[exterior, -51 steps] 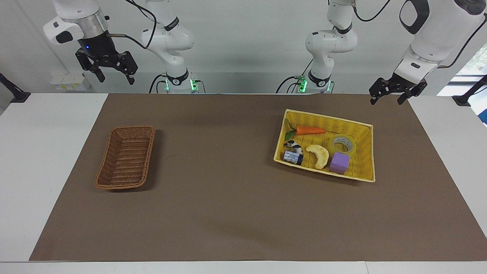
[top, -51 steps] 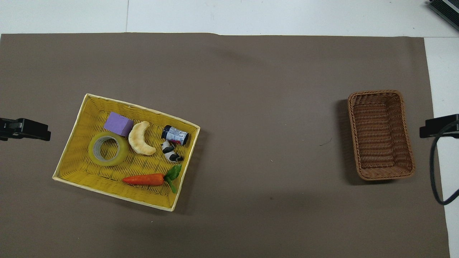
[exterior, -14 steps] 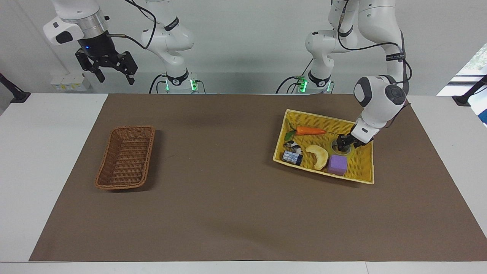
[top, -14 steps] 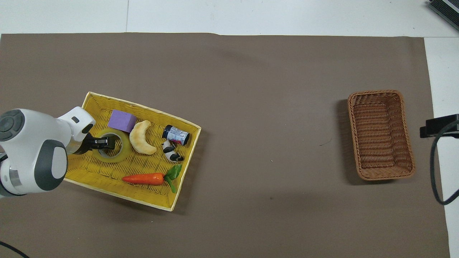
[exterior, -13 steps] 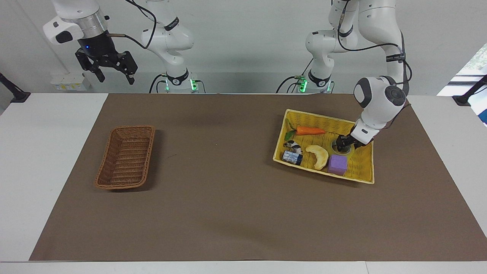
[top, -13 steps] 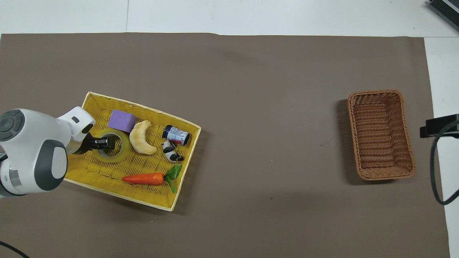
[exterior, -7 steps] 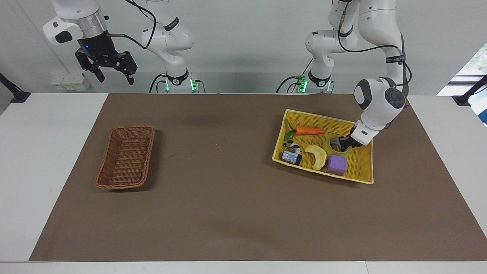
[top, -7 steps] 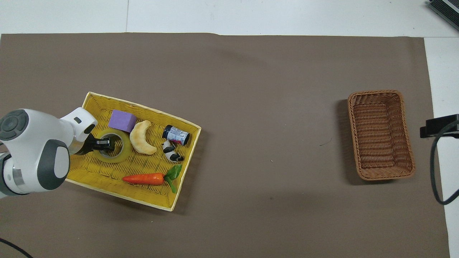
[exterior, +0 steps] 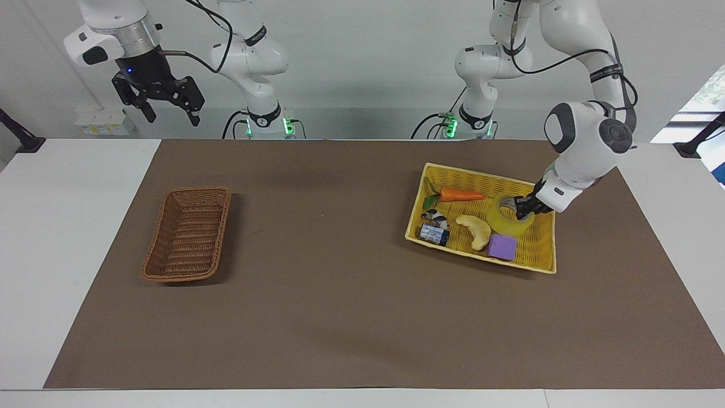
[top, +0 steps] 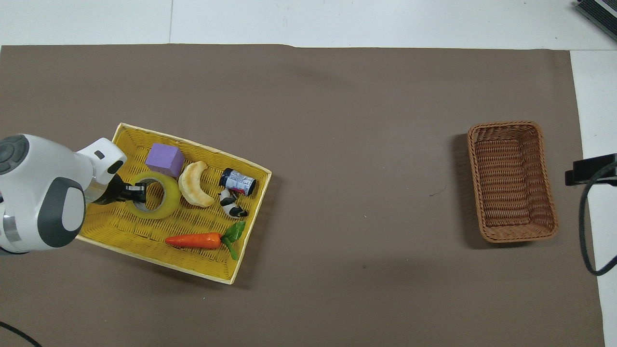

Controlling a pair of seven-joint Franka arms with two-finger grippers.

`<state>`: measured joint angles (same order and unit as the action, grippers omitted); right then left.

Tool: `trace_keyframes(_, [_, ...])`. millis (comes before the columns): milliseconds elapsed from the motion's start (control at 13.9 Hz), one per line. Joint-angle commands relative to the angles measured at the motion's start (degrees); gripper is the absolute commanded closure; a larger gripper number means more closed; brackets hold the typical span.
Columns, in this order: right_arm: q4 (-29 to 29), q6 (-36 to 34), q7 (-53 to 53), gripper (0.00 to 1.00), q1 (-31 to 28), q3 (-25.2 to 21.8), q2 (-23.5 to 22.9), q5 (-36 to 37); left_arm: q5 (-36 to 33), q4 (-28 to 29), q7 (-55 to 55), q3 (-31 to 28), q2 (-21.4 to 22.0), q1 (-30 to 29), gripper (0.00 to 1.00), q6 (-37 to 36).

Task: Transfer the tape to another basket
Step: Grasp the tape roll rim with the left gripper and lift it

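Observation:
The tape (exterior: 508,217) (top: 161,198), a translucent yellow ring, is tilted and lifted a little above the floor of the yellow tray-basket (exterior: 541,251) (top: 125,229). My left gripper (exterior: 522,206) (top: 136,191) is shut on the tape's rim, one finger inside the ring. The brown wicker basket (exterior: 188,235) (top: 511,180) stands empty at the right arm's end of the table. My right gripper (exterior: 164,105) waits open, high above the table's edge near that basket; only its tip (top: 590,169) shows in the overhead view.
In the yellow tray-basket lie a purple cube (exterior: 502,247) (top: 165,160), a pale banana-like piece (exterior: 474,229) (top: 194,184), a carrot (exterior: 460,195) (top: 195,240), a small dark can (exterior: 434,234) (top: 236,181) and a black-and-white toy (exterior: 435,216) (top: 231,206). A brown mat (exterior: 340,272) covers the table.
My left arm came down into the yellow tray-basket and shut on the tape. In the last half second it raised and tilted the tape; the tray-basket and its contents shifted slightly.

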<state>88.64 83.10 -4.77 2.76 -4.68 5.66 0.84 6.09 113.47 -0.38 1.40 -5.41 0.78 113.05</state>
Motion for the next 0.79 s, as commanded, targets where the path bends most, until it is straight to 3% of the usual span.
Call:
trace_keyframes(0, [2.50, 0.30, 1.08, 0.00, -0.12, 0.20, 1.81, -3.62, 0.50, -3.60, -5.83, 1.23, 0.75, 0.97, 1.00, -3.10])
trace_keyframes(216, [2.95, -0.05, 1.09, 0.00, 1.89, 0.29, 2.16, -6.80, 0.50, -4.04, -16.28, 5.10, 0.76, 2.98, 1.00, -2.14])
trace_keyframes(432, [4.96, 1.70, 0.82, 0.00, 6.54, 0.29, 1.99, -11.63, 0.76, -3.87, -27.79, 5.46, 0.84, 10.44, 1.00, 0.40])
trace_keyframes(721, [8.65, 7.76, -3.56, 0.00, 11.74, 0.29, 1.81, -15.94, 8.74, -3.43, -33.01, 5.46, 0.84, 18.62, 1.00, 8.31])
